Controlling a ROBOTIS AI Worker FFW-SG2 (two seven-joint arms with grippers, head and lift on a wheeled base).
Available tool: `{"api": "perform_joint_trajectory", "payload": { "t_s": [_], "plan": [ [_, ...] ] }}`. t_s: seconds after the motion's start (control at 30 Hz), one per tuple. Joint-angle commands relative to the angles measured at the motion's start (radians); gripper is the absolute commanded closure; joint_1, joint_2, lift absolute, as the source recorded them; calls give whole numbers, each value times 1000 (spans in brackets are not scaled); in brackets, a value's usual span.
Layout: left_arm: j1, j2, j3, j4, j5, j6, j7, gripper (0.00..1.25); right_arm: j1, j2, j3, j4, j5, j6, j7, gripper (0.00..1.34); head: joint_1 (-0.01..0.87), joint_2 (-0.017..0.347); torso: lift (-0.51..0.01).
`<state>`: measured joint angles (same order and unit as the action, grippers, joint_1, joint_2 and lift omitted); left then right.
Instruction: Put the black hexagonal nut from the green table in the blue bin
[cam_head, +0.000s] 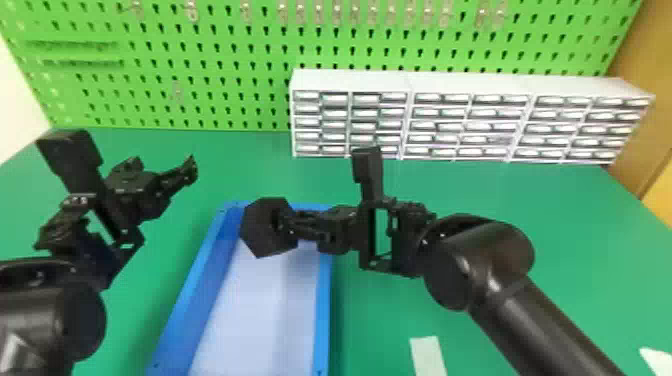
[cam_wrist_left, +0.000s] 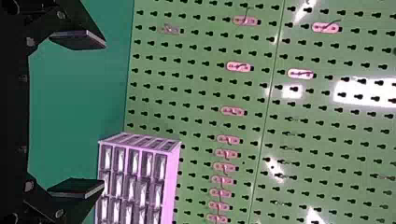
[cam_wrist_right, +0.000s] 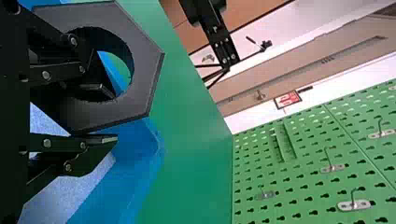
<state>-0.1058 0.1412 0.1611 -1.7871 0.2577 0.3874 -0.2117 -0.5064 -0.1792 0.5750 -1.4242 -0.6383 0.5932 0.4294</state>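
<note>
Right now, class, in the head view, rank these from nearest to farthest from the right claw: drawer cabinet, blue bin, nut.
1. Black hexagonal nut: held in the right claw.
2. Blue bin: below it.
3. Drawer cabinet: farther back, toward the right.

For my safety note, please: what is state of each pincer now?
Left pincer: open, empty.
Right pincer: holding the black hexagonal nut over the blue bin.
</note>
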Motion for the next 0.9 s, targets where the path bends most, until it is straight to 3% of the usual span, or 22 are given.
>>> {"api": "perform_joint_trajectory", "payload": {
  "t_s": [0.0,0.53,0.73,0.87],
  "plan": [
    [0,0,0,0,0,1,0,222,2,1,9,-2,19,-12,0,1050,666,32,-100],
    [0,0,-2,0,0,-1,0,222,-3,-2,22,-2,48,-27,0,970,666,32,-100],
    [0,0,-3,0,0,1,0,222,-3,-3,25,-12,75,-24,0,683,666,32,-100],
    [0,2,-3,0,0,1,0,222,-3,-3,25,-12,75,-24,0,565,666,32,-100]
  ]
}}
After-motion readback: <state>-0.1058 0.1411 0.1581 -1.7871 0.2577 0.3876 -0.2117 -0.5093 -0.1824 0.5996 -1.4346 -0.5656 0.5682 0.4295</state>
